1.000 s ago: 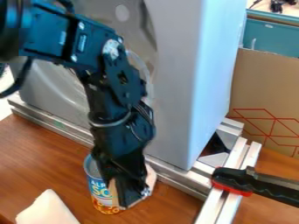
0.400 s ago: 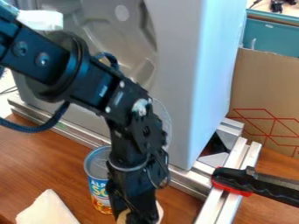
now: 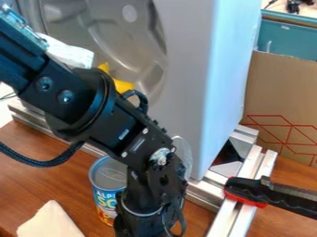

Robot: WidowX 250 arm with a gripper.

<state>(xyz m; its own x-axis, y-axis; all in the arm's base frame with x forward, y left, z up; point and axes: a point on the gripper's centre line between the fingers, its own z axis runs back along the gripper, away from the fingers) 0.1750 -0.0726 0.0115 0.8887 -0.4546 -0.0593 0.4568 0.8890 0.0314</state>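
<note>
The gripper [image 3: 148,224] hangs at the bottom edge, left of centre, its lower end cut off by the frame. Just to its left, an upright blue-labelled can [image 3: 104,190] stands on the wooden table, its right side partly covered by the arm. What the gripper holds, if anything, cannot be seen. A pale, soft-looking piece [image 3: 49,222] lies at the lower left, apart from the can.
A tall grey panel [image 3: 198,92] with a moulded recess stands behind the arm. Metal rails [image 3: 248,185] run along its base and toward the front. A black-and-red handled tool [image 3: 263,193] lies across them. Cardboard [image 3: 285,88] stands at right; something yellow [image 3: 123,86] shows behind the arm.
The arm has moved down and to the right, from beside the can to the bottom edge. More of the can's top shows; the can and pale piece have kept their places.
</note>
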